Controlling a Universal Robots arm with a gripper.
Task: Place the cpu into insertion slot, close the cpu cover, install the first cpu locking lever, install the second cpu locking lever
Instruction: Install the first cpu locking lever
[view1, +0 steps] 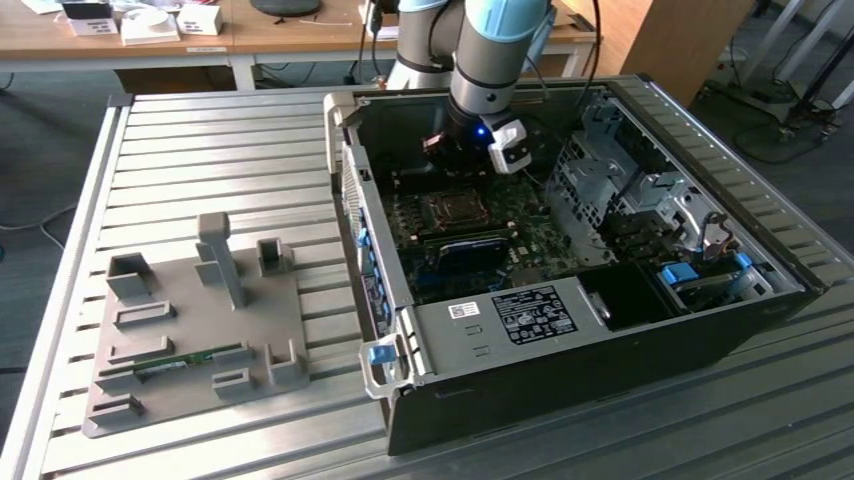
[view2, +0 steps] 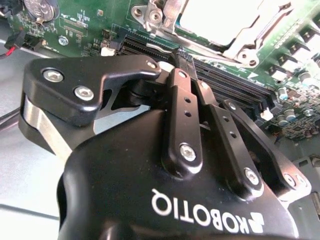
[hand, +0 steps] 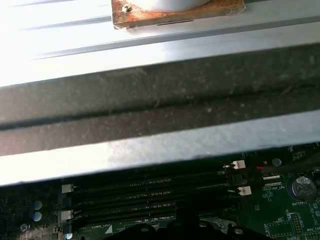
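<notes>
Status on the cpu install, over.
Tool shut, near memory slots. Cpu cover down over cpu. No obstruction seen.

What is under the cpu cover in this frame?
In the second wrist view, the cpu cover lies over the insertion slot, and a pale flat surface, apparently the cpu, shows through its window. The slot's contacts beneath are covered.
</notes>
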